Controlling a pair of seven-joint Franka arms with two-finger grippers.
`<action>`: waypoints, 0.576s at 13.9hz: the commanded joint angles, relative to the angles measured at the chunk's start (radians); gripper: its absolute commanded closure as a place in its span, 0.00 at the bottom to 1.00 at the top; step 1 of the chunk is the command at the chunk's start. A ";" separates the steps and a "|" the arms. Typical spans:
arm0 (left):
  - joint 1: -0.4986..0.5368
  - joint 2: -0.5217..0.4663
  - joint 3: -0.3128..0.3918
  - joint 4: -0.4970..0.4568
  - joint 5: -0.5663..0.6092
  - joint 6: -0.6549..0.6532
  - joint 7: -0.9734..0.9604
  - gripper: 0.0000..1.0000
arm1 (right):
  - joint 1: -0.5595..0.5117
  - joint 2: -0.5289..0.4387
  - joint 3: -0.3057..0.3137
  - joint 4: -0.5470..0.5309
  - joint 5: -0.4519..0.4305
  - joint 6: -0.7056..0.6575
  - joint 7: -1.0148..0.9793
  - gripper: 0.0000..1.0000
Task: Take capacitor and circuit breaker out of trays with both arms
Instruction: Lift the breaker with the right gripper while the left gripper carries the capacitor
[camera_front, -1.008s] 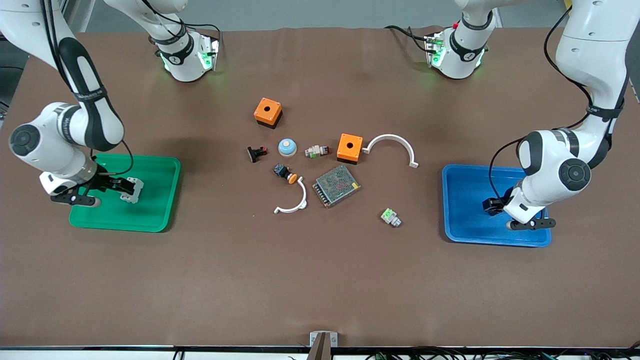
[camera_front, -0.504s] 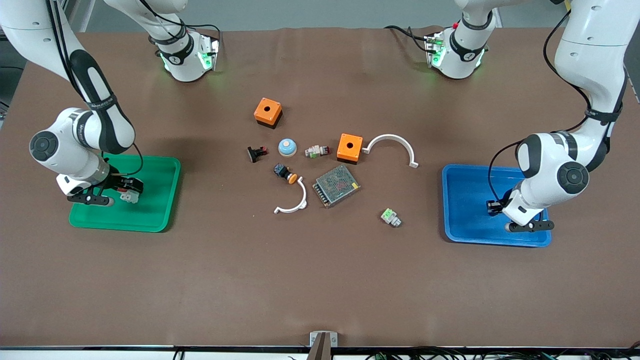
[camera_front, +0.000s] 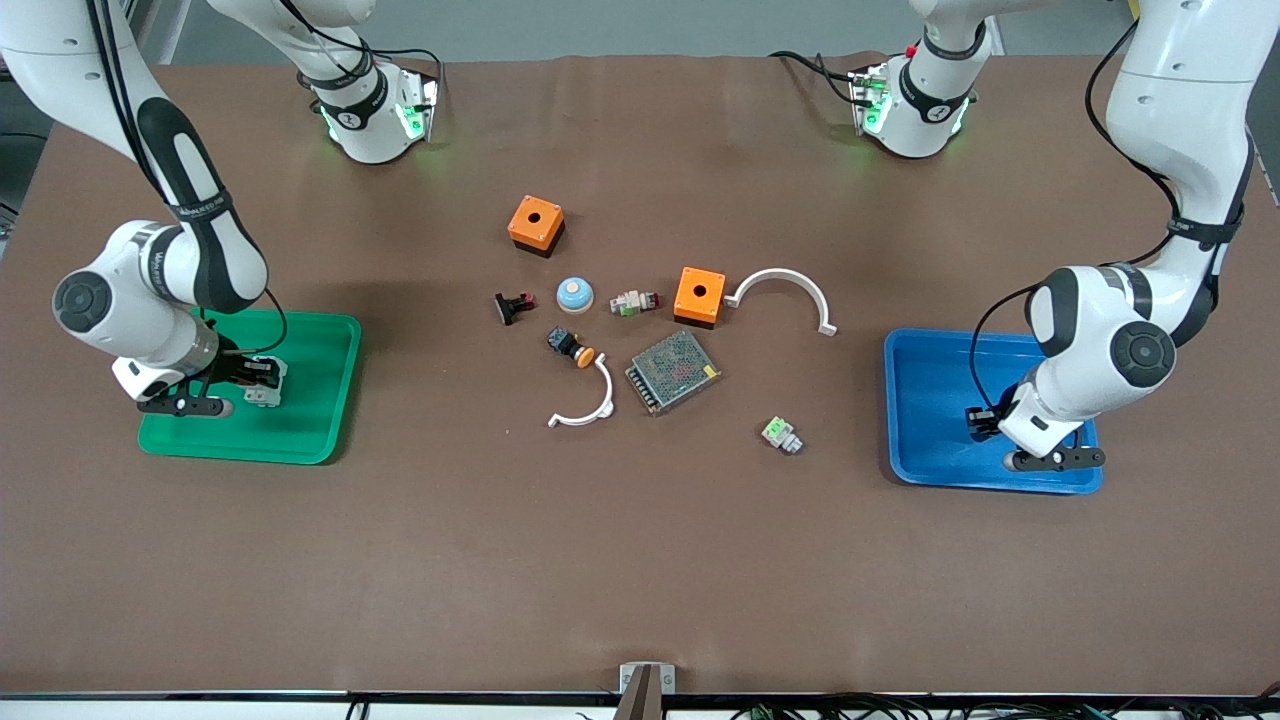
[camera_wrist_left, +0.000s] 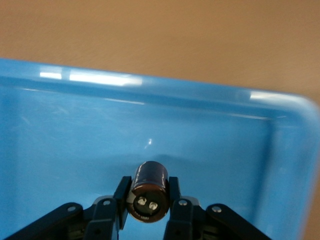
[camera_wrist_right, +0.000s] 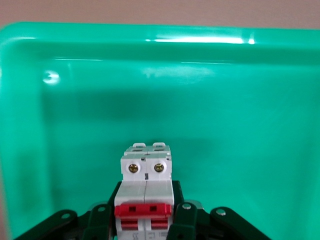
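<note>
The right gripper (camera_front: 262, 382) hangs low over the green tray (camera_front: 310, 440), its fingers (camera_wrist_right: 184, 220) closed on the white-grey breaker (camera_wrist_right: 146, 197), red levers facing the wrist camera. In the right wrist view only bare tray floor lies around the breaker, and the tray's raised rim stands well apart from it.

Between the two trays lies a cluster, with the metal-mesh power supply (camera_front: 673, 371) as its landmark. Toward the green tray from it are a white curved clip (camera_front: 590, 404), a black push-button with an orange cap (camera_front: 571, 346), a black-and-red switch part (camera_front: 513, 306) and a blue-topped dome (camera_front: 574, 294). Farther from the front camera than the supply sit two orange boxes (camera_front: 699, 295) and a white arch (camera_front: 785, 293); nearer is a green-and-white block (camera_front: 781, 434). Open table separates the cluster from both trays.

The left gripper (camera_front: 982, 420) is low over the blue tray (camera_front: 925, 350), its fingers (camera_wrist_left: 178, 207) clamping the black capacitor (camera_wrist_left: 148, 191) on its sides. The tray floor around it is bare, with the rim well apart from it.
</note>
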 joint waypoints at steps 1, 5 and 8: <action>0.002 -0.084 -0.070 -0.018 0.010 -0.097 -0.103 1.00 | 0.077 -0.050 0.021 0.110 0.016 -0.197 -0.002 1.00; -0.006 -0.092 -0.194 -0.038 0.012 -0.108 -0.388 1.00 | 0.251 -0.051 0.039 0.117 0.135 -0.166 0.108 1.00; -0.090 -0.084 -0.222 -0.054 0.017 -0.107 -0.555 1.00 | 0.432 -0.042 0.039 0.118 0.134 -0.077 0.393 1.00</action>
